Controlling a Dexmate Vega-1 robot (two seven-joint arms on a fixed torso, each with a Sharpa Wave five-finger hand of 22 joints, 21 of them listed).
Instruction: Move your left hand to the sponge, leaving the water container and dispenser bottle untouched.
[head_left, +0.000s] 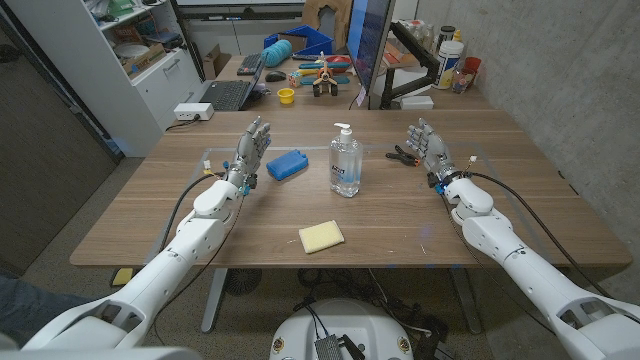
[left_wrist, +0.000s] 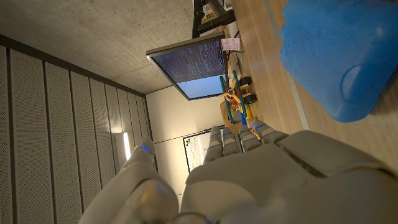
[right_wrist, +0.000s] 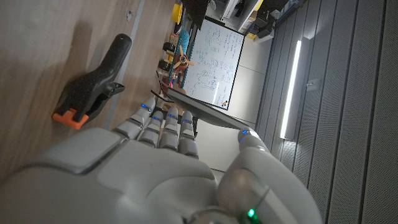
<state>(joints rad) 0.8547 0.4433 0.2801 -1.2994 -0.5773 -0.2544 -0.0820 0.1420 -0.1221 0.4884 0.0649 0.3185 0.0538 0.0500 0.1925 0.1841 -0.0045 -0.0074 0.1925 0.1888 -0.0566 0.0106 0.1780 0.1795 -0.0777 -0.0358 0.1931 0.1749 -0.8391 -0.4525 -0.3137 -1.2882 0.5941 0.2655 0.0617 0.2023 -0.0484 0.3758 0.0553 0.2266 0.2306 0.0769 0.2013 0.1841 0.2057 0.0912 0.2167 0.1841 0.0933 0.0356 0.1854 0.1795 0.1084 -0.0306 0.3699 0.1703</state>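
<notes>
Hovering with fingers apart and empty, left hand (head_left: 249, 148) beside blue water container (head_left: 286, 164); flat yellow rectangular sponge (head_left: 321, 237) looked light, soft, best pressed from above.

Wooden table (head_left: 150, 225) with four items on its top: clear dispenser bottle (head_left: 345, 160) near centre; blue water container (head_left: 286, 164) at its 9 o'clock; yellow sponge (head_left: 321, 237) at 6 o'clock; black clamp (head_left: 402, 155) at 3 o'clock.

water container (left_wrist: 339, 59): cut off at frame edge, blurred | clamp (head_left: 402, 155): partly hidden behind right robot hand (head_left: 432, 152)
</notes>
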